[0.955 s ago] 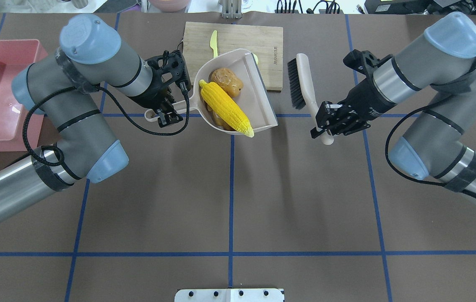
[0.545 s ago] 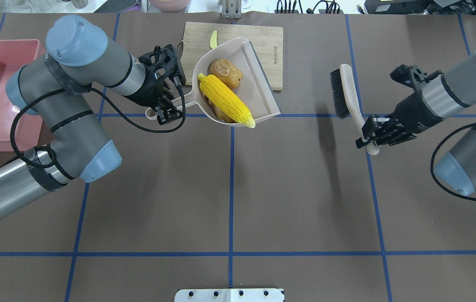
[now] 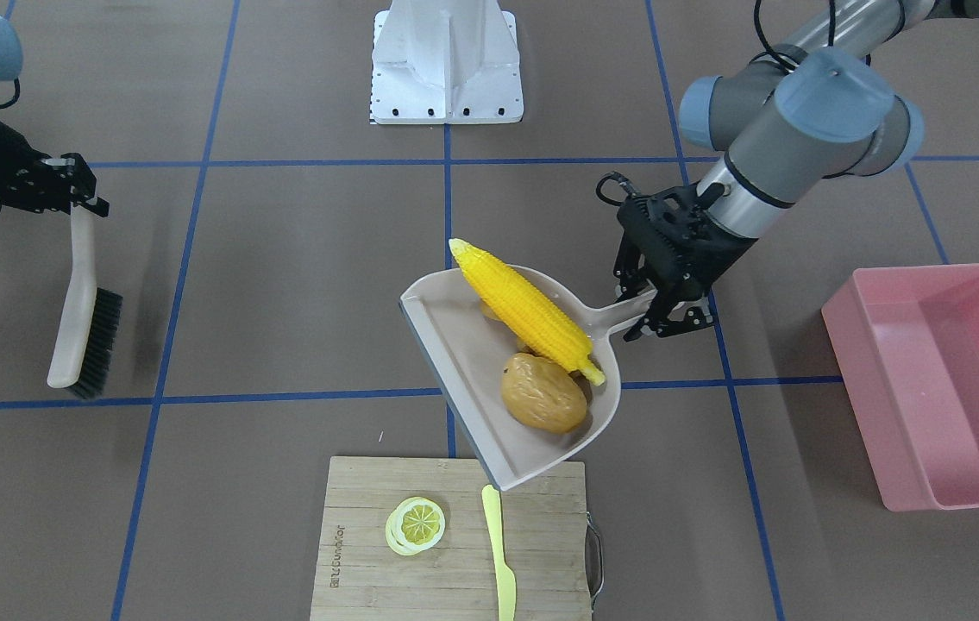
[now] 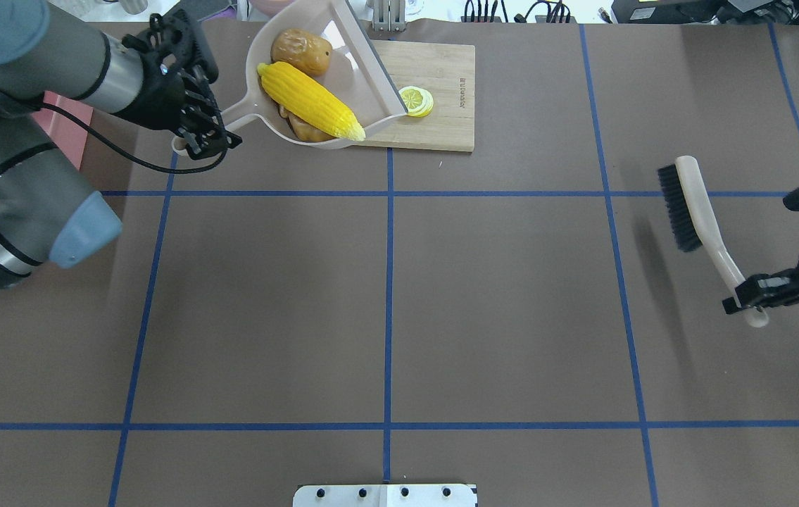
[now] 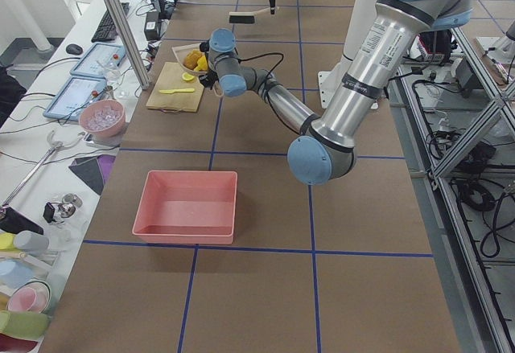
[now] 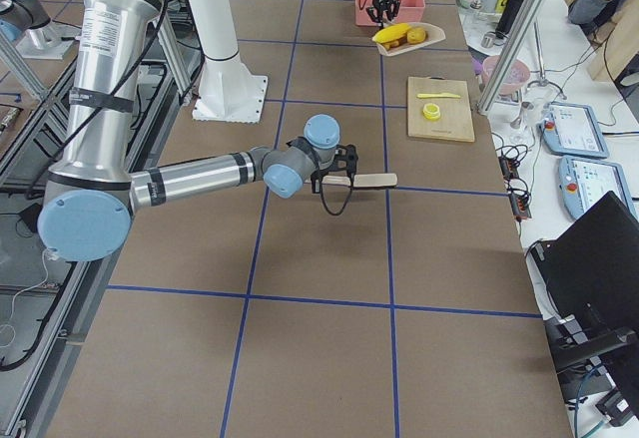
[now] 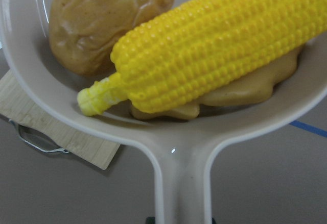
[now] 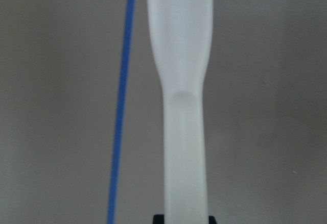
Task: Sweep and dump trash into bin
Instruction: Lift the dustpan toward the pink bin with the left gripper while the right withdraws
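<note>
My left gripper is shut on the handle of a beige dustpan and holds it raised over the far left of the table. In the pan lie the yellow corn cob, the brown potato and the tan ginger, which sits mostly under the corn. The pink bin stands empty at the robot's left, apart from the pan. My right gripper is shut on the handle of a brush far to the right.
A wooden cutting board lies at the far edge with a lemon slice and a pale yellow knife on it. The pan's front lip hangs over the board's corner.
My left gripper has lifted the loaded dustpan and carried it left and away from the robot. My right gripper has carried the brush right and back toward the robot.
</note>
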